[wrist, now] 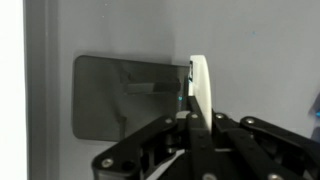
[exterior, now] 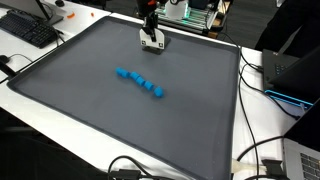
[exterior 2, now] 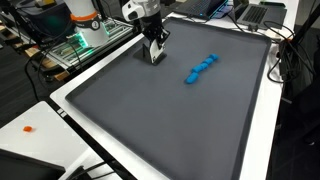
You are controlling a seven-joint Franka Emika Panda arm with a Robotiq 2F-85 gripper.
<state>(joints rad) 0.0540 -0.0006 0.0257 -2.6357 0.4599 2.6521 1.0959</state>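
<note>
My gripper [exterior: 152, 38] hangs over the far edge of the dark grey mat [exterior: 100, 110], which shows in both exterior views [exterior 2: 170, 120]. It is shut on a thin white flat piece [wrist: 200, 85], seen edge-on between the fingers in the wrist view. The piece also shows under the gripper in both exterior views [exterior: 152, 43] [exterior 2: 156, 56], at or just above the mat. A row of small blue blocks [exterior: 140, 82] lies in a curved line near the mat's middle [exterior 2: 203, 68], well apart from the gripper.
A white table [exterior: 40, 100] surrounds the mat. A keyboard [exterior: 28, 30] and a laptop [exterior: 290, 75] lie beside it, with cables [exterior: 250, 150] at the edges. Lab gear [exterior 2: 85, 30] stands behind the arm. A small orange item [exterior 2: 28, 128] lies on the table.
</note>
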